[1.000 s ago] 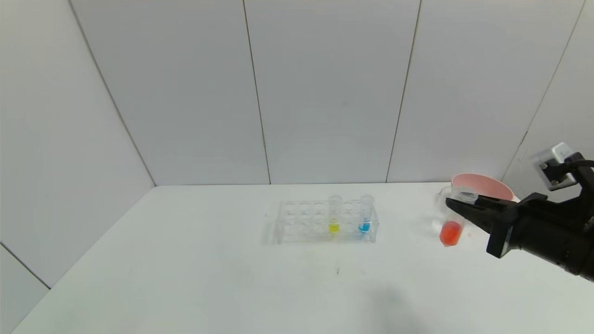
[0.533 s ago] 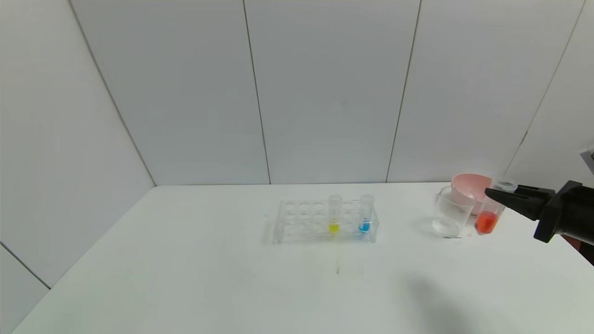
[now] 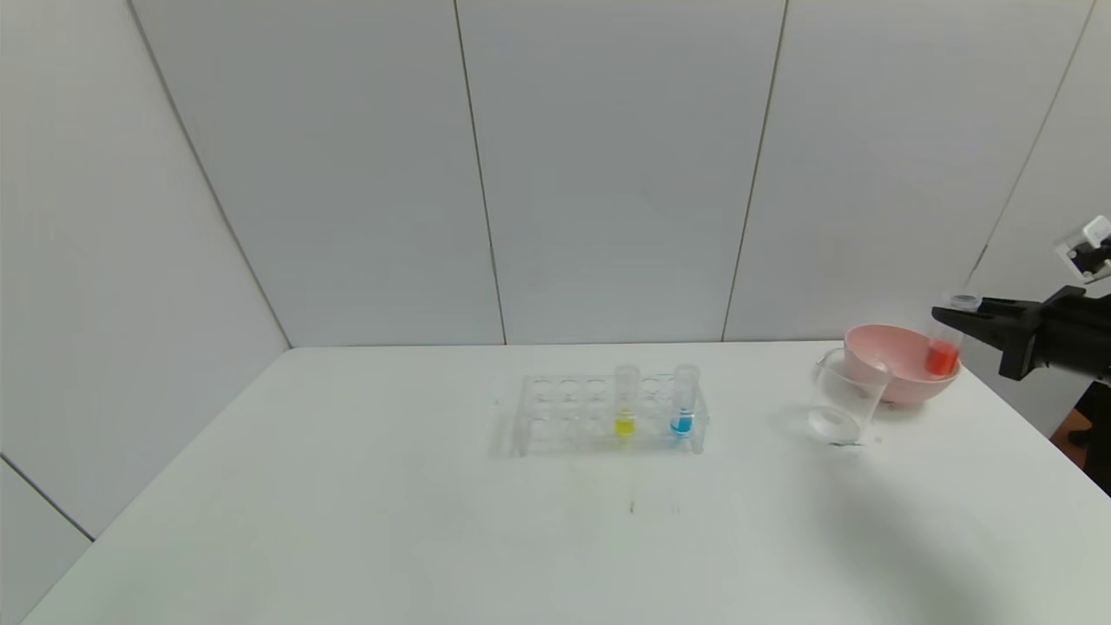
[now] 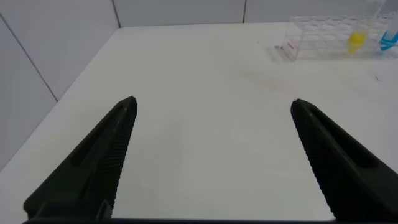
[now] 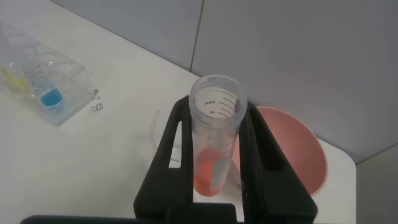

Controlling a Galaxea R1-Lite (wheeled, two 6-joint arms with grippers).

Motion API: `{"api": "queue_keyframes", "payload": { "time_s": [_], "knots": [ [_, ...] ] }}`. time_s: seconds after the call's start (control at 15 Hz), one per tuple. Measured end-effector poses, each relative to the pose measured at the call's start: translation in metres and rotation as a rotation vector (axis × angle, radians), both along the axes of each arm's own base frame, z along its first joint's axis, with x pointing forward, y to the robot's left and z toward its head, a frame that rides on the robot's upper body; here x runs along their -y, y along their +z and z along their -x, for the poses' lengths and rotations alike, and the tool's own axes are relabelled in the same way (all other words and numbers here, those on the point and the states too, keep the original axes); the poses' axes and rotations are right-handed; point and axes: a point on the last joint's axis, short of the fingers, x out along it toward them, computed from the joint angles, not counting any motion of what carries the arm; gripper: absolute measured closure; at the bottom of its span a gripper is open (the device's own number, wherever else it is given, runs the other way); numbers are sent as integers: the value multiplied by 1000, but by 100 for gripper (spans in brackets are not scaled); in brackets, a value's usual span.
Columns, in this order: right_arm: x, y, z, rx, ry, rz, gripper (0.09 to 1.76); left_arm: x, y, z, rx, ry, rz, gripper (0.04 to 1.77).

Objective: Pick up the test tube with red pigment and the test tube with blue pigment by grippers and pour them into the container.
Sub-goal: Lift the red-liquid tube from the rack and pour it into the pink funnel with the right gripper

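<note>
Three tubes: red tube (image 3: pixel 943 344) clamped upright in right gripper (image 3: pixel 953 311) above pink bowl (image 3: pixel 885 354); blue tube (image 3: pixel 684 402) and yellow tube (image 3: pixel 626 403) in rack (image 3: pixel 555 415). One beaker (image 3: pixel 844 399). Left gripper (image 4: pixel 211 155) spread wide, arm cut off.

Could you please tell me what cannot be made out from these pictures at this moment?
- Right gripper: in the head view the frame's right edge cuts off its arm.
- Test tube with red pigment: the fingers cover its sides in the right wrist view.
- Container: mostly hidden behind the gripper in the right wrist view.
- Left gripper: absent from the head view, so its position relative to the rack is unclear.
</note>
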Motion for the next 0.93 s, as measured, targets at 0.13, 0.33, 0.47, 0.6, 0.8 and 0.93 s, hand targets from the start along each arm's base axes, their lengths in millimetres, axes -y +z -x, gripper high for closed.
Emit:
{"api": "queue_keyframes", "payload": {
  "time_s": [0.13,0.33,0.47,0.6,0.8,0.93],
  "knots": [
    [11,5,-16,-84,-9,-1,136,0,0,0,0,0,0,5],
    [22,24,-35,-158,-4,32,136,0,0,0,0,0,0,5],
    [27,32,-46,-169,27,128,136,0,0,0,0,0,0,5],
    [32,31,-54,-196,74,231,136,0,0,0,0,0,0,5],
    [35,29,-59,-251,143,318,136,0,0,0,0,0,0,5],
    [33,32,-61,-281,180,365,136,0,0,0,0,0,0,5]
  ]
}}
